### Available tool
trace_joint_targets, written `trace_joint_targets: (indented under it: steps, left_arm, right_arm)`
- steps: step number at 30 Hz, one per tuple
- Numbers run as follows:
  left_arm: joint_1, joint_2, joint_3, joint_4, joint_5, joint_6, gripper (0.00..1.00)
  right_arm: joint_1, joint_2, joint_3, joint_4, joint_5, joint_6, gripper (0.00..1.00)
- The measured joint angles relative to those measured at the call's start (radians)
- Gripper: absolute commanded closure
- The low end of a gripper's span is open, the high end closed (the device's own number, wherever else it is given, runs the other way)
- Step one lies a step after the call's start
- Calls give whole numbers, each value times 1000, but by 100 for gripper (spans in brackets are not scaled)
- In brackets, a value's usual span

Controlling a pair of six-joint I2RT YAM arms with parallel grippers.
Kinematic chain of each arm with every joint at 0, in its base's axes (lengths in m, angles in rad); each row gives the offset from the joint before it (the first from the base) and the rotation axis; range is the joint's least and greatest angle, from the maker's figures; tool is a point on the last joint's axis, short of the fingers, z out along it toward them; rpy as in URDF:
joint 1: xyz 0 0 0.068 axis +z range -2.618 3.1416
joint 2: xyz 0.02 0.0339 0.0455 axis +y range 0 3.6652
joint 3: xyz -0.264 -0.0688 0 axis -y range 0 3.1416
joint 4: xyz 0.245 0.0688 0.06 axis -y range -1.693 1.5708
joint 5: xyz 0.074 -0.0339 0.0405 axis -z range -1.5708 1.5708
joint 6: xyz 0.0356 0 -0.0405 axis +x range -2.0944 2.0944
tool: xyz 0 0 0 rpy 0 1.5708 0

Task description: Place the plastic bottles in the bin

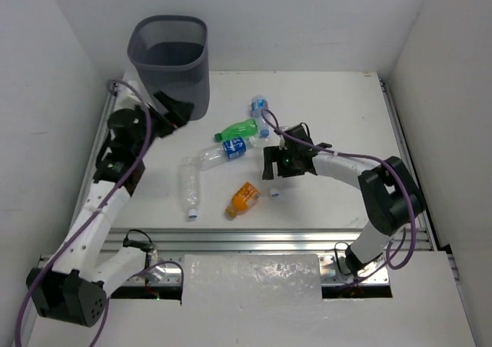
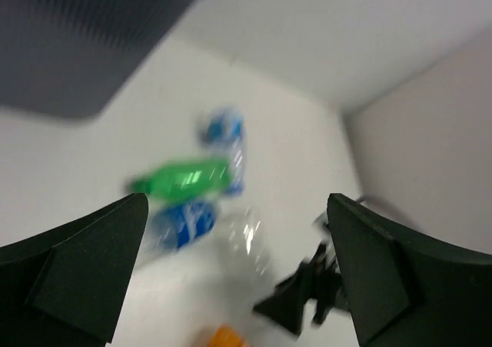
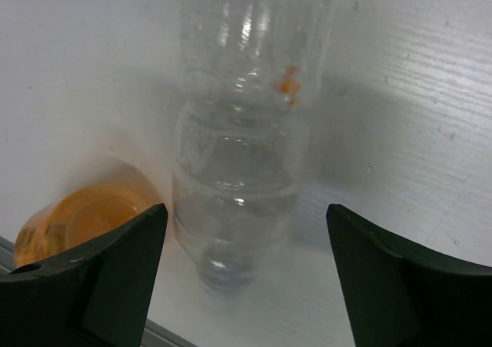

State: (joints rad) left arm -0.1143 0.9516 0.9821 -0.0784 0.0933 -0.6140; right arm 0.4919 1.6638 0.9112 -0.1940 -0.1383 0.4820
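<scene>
The right gripper [image 3: 244,208] hung released, 1 clear bottle [image 3: 246,124] ahead between its spread jaws; closing well probably needed centring, avoiding the orange bottle [image 3: 81,224] leftward.

Both arms wear one livery: white tubular links between chunky black joint housings. The left arm [image 1: 96,208] bends, at 7 o'clock in the overhead view, in a blocky black elbow [image 1: 65,299]. The right arm [image 1: 350,165] carries a bulky black elbow housing [image 1: 392,195] at 3 o'clock. A purple cable [image 1: 147,131] loops loosely along the left arm and a second one runs along the right (thin black wires also curl near each base). The left gripper [image 2: 237,199] and right gripper [image 3: 246,208] have matte black, wedge-shaped fingers [image 3: 407,278] with bevelled edges.
</scene>
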Motion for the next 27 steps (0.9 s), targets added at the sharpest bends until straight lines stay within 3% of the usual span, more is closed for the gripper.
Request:
trace_joint_targets:
  steps: [5, 6, 7, 10, 14, 19, 23, 27]
  left_arm:
    - [-72, 38, -195, -92, 55, 4, 0]
    - [-80, 35, -205, -98, 68, 4, 0]
    - [-87, 33, -207, -98, 84, 4, 0]
    - [-112, 14, -207, -72, 125, 3, 0]
    - [-187, 10, -206, -19, 183, 2, 0]
    - [-292, 94, -203, 133, 312, -40, 0]
    - [-397, 192, -180, 233, 357, -77, 0]
    - [-470, 248, -148, 375, 395, -122, 0]
  right_arm:
    - [2, 68, -4, -14, 64, 13, 42]
    - [2, 68, -9, -16, 70, 20, 49]
    - [2, 60, -12, -16, 90, 24, 63]
    - [1, 7, -46, -20, 121, 21, 81]
    - [0, -201, -141, 4, 108, 0, 82]
    - [0, -594, -266, 152, -100, -6, 80]
    - [1, -689, -249, 225, -293, 36, 80]
    - [2, -676, -201, 230, -424, 84, 80]
